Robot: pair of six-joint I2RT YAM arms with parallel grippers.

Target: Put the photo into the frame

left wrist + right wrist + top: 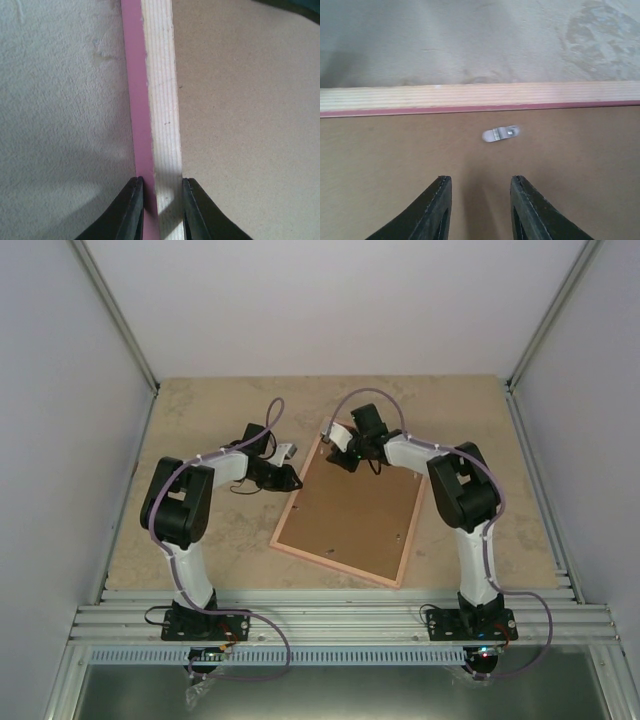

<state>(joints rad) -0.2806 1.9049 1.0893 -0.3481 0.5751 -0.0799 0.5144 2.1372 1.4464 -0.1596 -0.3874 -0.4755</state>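
Note:
The pink frame (335, 562) lies flat on the table with a plain brown backing board (355, 515) filling it. My left gripper (296, 480) is at its left rail. In the left wrist view the gripper (161, 200) is shut across the pink and pale wood rail (150, 100), one finger on each side. My right gripper (345, 462) is open and empty over the board near the frame's left rail. In the right wrist view the gripper (481, 195) points at a small metal tab (500, 134) just short of that rail (480, 97). The photo is not in view.
The beige table (200, 420) is walled by white panels on three sides. An aluminium rail (340, 620) runs along the near edge by the arm bases. Cables loop above both arms.

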